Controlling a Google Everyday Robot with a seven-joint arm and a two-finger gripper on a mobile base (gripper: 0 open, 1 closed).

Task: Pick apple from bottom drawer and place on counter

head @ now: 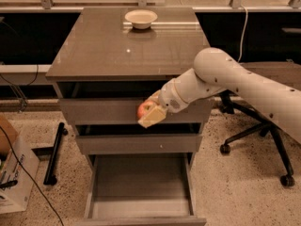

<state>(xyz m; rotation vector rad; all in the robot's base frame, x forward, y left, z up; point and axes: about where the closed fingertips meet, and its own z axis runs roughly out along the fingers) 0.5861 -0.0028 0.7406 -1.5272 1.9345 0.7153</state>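
Just left of the centre of the frame, your gripper [148,110] hangs in front of the cabinet, its jaws pinching the apple [142,110]. One cream finger [152,117] lies below and in front of the fruit, the other above it. The apple is held in mid-air against the face of the top drawer [103,111]. It sits just below the front edge of the counter [108,51] and well above the bottom drawer [141,182], resting on neither. Your arm [235,76] comes in from the right edge of the frame, its white, rounded link passing over the counter's right front corner. From there it bends down and left to the wrist. The bottom drawer stands pulled out at the lower centre, its wide flat floor open to the camera, and the middle drawer [136,144] sits between it and the top one. On the counter, a cream bowl [140,18] rests near the back edge at the upper centre, well apart from the gripper. An office chair [263,131] stands on the speckled floor [235,192] at the right, partly behind the arm. A cardboard box [14,168] sits at the lower left, with a black bar [54,153] lying near it.
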